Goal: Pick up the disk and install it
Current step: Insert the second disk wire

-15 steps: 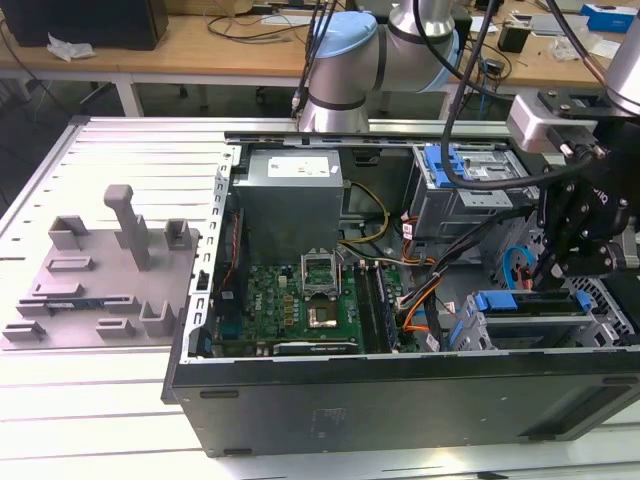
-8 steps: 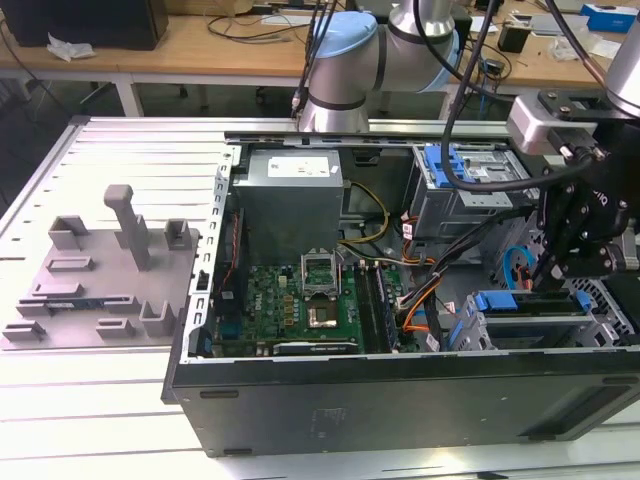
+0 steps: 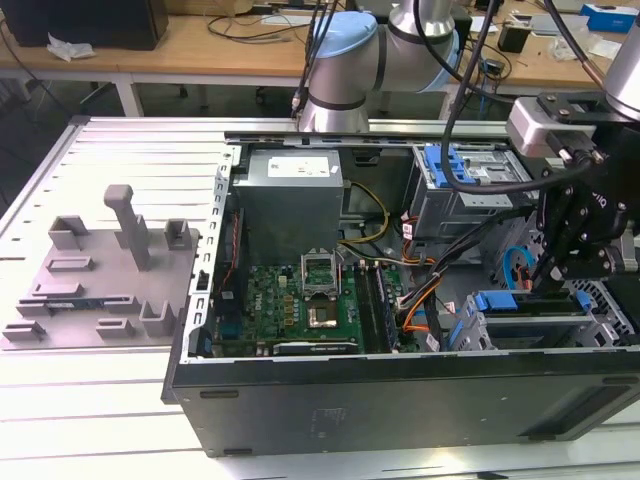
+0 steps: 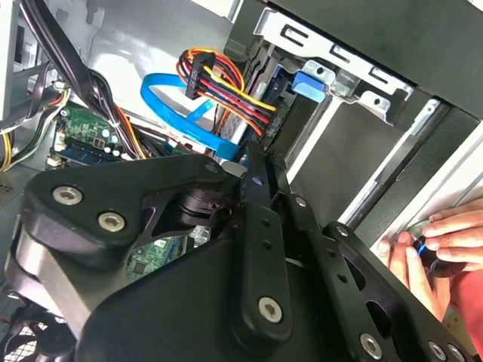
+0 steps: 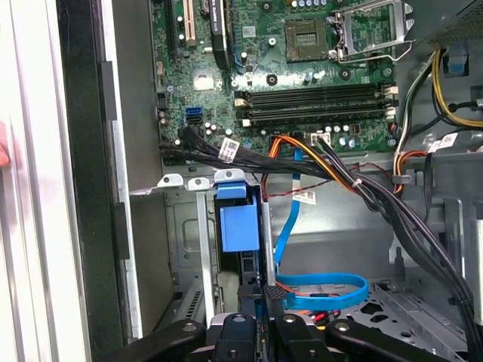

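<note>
First wrist view | hand [image 5: 255, 305] pinched narrow on upright flat disk [image 5: 240, 226] | blue plastic carrier, grey metal bay

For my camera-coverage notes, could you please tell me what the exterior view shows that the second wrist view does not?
Exterior view, not second wrist view: the grey fixture plate beside the case and the power-supply box. Second wrist view, not exterior: a person's hand. Shared: the blue flat cable and the motherboard.
</note>
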`<state>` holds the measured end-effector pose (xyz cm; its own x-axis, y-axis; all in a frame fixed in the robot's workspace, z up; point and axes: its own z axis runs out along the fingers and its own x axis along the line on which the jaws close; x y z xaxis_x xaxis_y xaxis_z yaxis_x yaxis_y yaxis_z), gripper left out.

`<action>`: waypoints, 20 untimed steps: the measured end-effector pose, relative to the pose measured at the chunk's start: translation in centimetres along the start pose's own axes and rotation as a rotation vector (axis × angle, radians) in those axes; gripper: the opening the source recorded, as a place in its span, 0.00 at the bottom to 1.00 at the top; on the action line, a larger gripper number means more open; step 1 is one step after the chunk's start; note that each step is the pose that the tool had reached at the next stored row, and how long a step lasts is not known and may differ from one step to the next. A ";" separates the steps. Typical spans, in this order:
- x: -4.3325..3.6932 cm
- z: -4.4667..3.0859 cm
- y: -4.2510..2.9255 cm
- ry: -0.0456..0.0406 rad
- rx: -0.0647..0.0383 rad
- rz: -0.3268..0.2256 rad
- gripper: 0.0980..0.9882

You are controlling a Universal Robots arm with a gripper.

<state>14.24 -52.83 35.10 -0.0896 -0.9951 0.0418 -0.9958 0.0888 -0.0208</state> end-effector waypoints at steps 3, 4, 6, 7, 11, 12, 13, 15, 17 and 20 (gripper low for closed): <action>-0.01 0.12 -0.02 0.0000 0.000 0.000 0.07; -0.01 0.16 -0.01 0.0000 0.000 0.000 0.07; -0.01 0.23 -0.02 0.0000 0.000 0.000 0.07; -0.01 0.26 -0.01 0.0000 0.000 0.000 0.07; -0.02 0.41 -0.01 0.0000 0.000 0.000 0.07; -0.02 0.44 -0.01 0.0000 0.000 0.000 0.07; -0.02 0.50 -0.01 0.0000 0.000 0.000 0.07; -0.03 0.58 -0.01 -0.0001 0.000 0.000 0.07; -0.03 0.63 -0.01 0.0001 0.000 0.000 0.07; -0.04 0.78 0.00 0.0000 0.000 -0.002 0.07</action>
<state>14.26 -52.83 34.32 -0.0879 -0.9953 0.0417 -0.9960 0.0871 -0.0208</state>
